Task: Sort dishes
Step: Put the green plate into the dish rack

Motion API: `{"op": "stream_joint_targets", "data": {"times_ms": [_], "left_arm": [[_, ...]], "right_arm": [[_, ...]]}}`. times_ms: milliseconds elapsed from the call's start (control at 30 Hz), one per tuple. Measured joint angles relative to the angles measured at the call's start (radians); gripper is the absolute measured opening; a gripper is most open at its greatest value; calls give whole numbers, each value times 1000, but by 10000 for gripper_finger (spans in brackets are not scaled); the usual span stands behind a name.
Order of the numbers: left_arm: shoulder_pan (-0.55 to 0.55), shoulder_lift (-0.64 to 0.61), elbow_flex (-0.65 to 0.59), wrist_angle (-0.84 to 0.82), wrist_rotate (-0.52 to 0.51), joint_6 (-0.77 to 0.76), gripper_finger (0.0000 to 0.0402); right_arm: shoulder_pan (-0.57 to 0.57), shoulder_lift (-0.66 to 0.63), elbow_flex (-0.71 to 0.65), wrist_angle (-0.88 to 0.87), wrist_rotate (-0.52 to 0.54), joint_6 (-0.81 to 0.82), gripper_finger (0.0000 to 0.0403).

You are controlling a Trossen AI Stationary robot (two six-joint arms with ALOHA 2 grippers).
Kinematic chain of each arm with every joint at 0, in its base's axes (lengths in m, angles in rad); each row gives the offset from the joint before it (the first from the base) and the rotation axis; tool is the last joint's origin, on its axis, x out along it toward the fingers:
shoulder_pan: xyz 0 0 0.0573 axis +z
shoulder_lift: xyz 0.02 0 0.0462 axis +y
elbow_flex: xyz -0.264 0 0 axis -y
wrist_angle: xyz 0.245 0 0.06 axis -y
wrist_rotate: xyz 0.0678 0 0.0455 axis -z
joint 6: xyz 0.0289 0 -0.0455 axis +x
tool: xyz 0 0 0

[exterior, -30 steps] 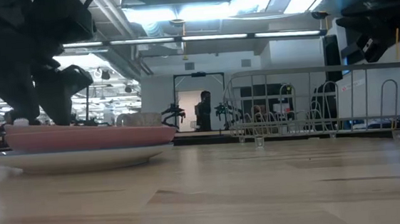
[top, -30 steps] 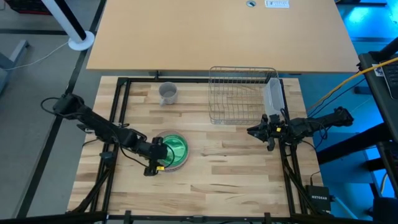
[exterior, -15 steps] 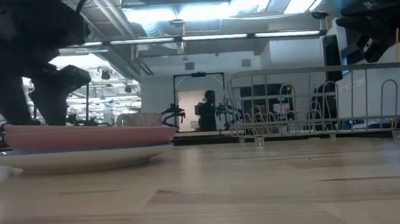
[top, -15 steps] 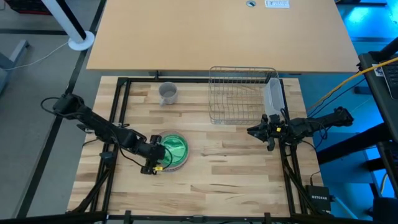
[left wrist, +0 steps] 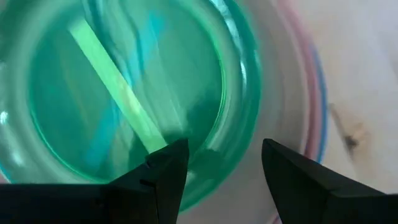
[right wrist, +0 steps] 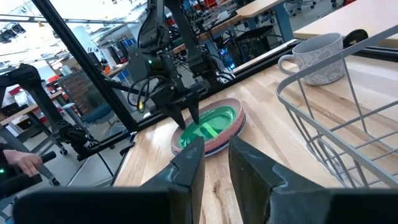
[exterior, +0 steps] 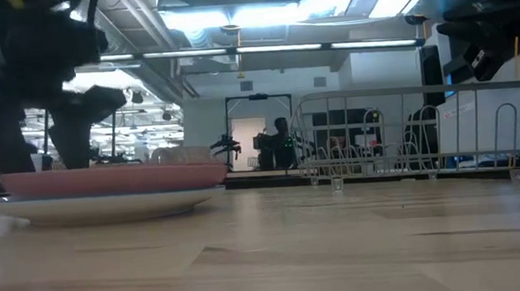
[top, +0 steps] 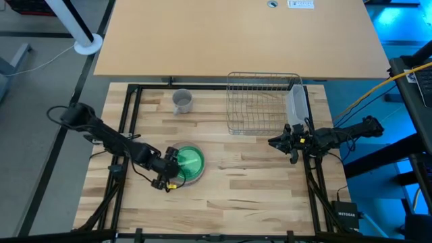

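Three plates are stacked on the table: the green plate (top: 191, 160) on top, the pink plate (exterior: 123, 179) under it, and the white plate (exterior: 97, 207) at the bottom. My left gripper (top: 167, 175) is open at the stack's near-left edge. In the left wrist view (left wrist: 224, 146) one finger stands over the green plate's (left wrist: 124, 81) bowl and the other outside its rim. The grey cup (top: 182, 101) stands on the table at the far left. My right gripper (top: 275, 142) hangs slightly open and empty beside the rack. My left gripper comes from above with its fingers on either side of the green plate's near-left rim (left wrist: 233, 134). I cannot tell whether they touch it. The plate lies flat on the stack.
A wire dish rack (top: 262, 104) stands at the far right, with a translucent tub (top: 297, 104) against its right side. Bare wooden table lies in front of the rack and to the right of the stack. A person shows far off in the room (exterior: 283, 139).
My left gripper has come down a little at the stack's rim. In the low view its fingers now stand lower. The plates have not moved.
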State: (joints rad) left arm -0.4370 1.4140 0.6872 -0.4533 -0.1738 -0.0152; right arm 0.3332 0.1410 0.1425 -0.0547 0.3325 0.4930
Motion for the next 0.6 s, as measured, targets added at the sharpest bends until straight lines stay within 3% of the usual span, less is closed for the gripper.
{"op": "stream_joint_targets", "data": {"times_ms": [267, 600], "left_arm": [[0, 63, 3, 57, -78, 57, 186], [-1, 65, -1, 78, -119, 59, 43]], "right_arm": [[0, 0, 0, 0, 0, 0, 78], [0, 0, 0, 0, 0, 0, 78]]}}
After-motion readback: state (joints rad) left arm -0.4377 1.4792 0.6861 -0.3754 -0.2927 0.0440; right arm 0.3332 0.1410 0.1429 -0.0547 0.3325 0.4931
